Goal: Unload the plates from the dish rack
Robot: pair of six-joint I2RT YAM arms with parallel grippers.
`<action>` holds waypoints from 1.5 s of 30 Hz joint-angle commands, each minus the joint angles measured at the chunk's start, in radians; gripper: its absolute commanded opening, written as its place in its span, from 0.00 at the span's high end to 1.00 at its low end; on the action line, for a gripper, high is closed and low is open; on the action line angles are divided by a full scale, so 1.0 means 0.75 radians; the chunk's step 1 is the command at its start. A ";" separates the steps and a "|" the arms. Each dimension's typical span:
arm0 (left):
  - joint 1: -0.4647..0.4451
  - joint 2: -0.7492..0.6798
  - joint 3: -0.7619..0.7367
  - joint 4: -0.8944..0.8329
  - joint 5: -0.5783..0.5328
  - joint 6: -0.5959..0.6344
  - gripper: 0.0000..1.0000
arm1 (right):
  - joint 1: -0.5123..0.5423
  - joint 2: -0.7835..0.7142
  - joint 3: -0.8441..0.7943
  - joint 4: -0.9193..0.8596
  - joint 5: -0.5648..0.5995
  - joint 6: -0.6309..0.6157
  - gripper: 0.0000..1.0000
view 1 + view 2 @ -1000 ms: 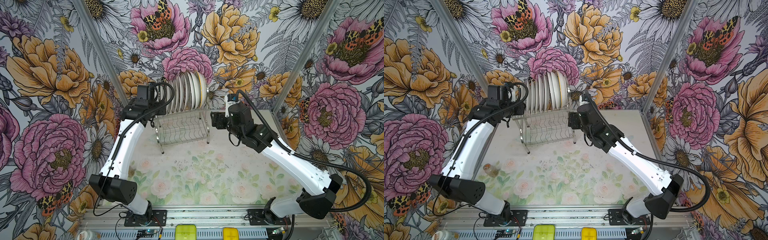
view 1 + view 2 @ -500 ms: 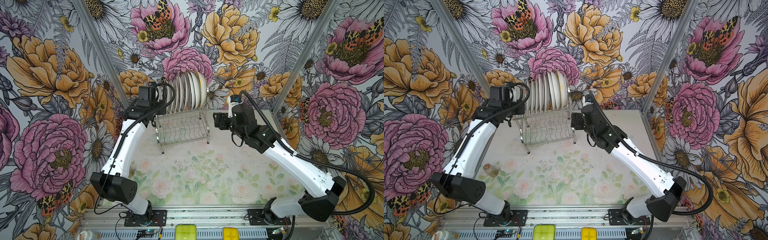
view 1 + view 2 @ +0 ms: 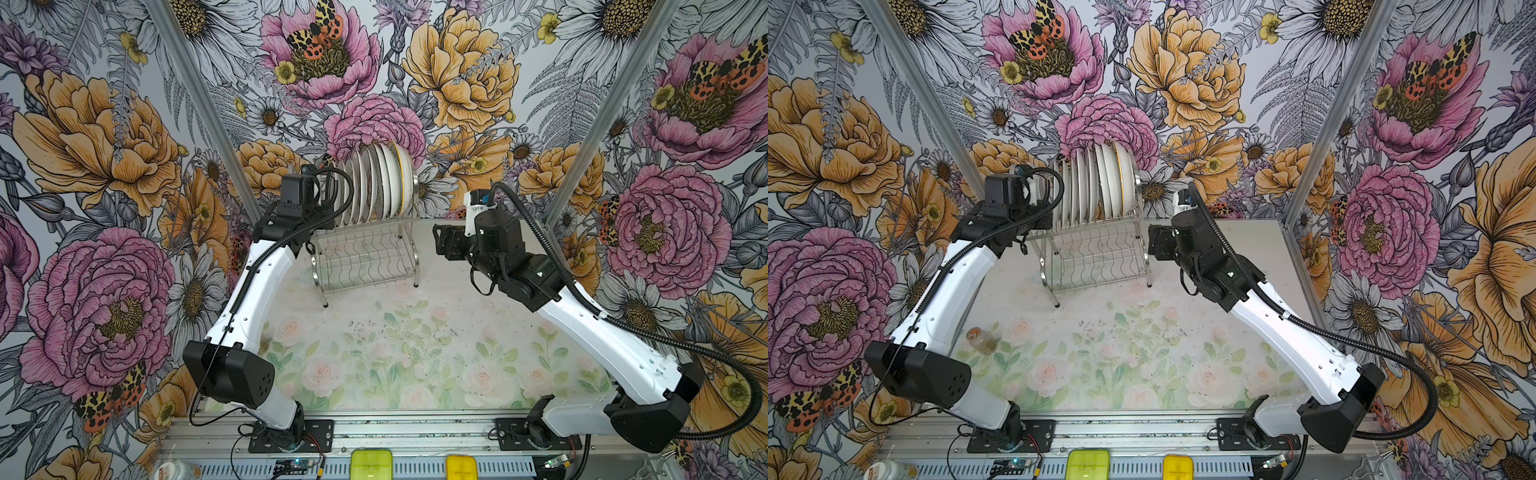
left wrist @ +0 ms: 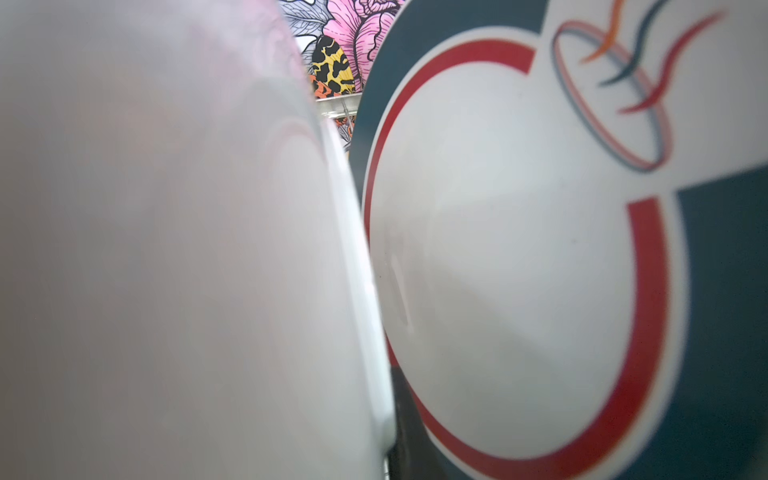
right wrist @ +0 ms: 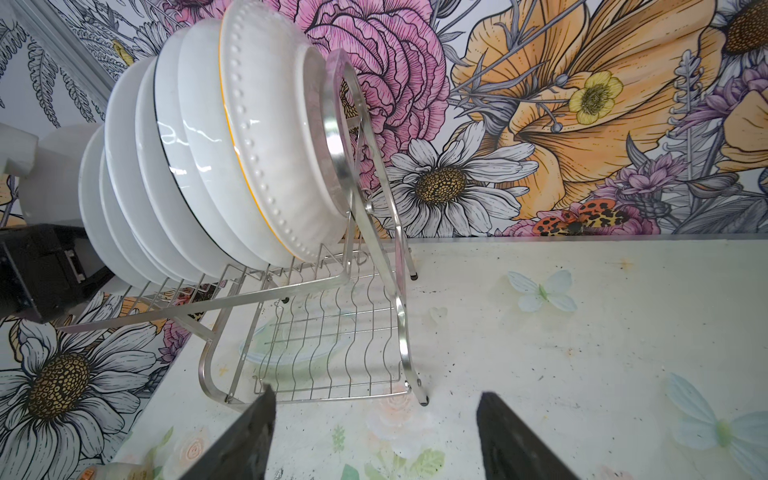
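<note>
Several white plates (image 3: pixel 376 185) (image 3: pixel 1096 183) (image 5: pixel 232 166) stand on edge in the upper tier of the steel dish rack (image 3: pixel 365 257) (image 3: pixel 1096 257) (image 5: pixel 332 353). My left gripper (image 4: pixel 384 419) reaches in at the rack's left end. One dark finger (image 4: pixel 401 415) shows there, between a plain white plate (image 4: pixel 208 249) and a plate with a dark rim and a red ring (image 4: pixel 519 270). It lies against the white plate's edge, and the other finger is hidden behind that plate. My right gripper (image 3: pixel 442 245) (image 3: pixel 1156 245) (image 5: pixel 376 436) hovers open and empty, just right of the rack.
A clear glass dish (image 5: pixel 291 345) lies on the table under the rack's lower shelf. In a top view, a small jar (image 3: pixel 980 340) lies on the table's left side beside my left arm. Flowered walls close in behind and at both sides.
The right gripper has drifted slightly to the right, away from the rack. The left arm has stayed almost still at the rack's left end.
</note>
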State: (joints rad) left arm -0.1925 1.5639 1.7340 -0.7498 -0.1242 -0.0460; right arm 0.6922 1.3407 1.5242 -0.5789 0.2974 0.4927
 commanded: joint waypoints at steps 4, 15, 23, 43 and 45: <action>-0.003 -0.037 -0.031 0.046 -0.042 0.022 0.93 | -0.013 -0.027 -0.007 0.029 -0.002 -0.008 0.22; -0.011 -0.060 -0.005 0.047 -0.027 0.030 1.00 | -0.019 -0.037 -0.017 0.029 -0.002 -0.013 0.22; -0.017 -0.091 0.015 0.047 -0.043 0.041 1.00 | -0.027 -0.032 -0.018 0.029 -0.009 -0.013 0.22; -0.079 -0.190 0.121 0.049 -0.032 0.084 1.00 | -0.041 -0.032 -0.016 0.036 -0.012 -0.015 0.21; -0.094 -0.211 0.139 0.046 -0.047 0.088 1.00 | -0.047 -0.039 -0.018 0.036 -0.012 -0.017 0.21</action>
State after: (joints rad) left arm -0.2485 1.4528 1.7908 -0.7521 -0.1291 0.0010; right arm 0.6659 1.3373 1.5127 -0.5785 0.2901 0.4889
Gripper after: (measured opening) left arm 0.123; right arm 0.784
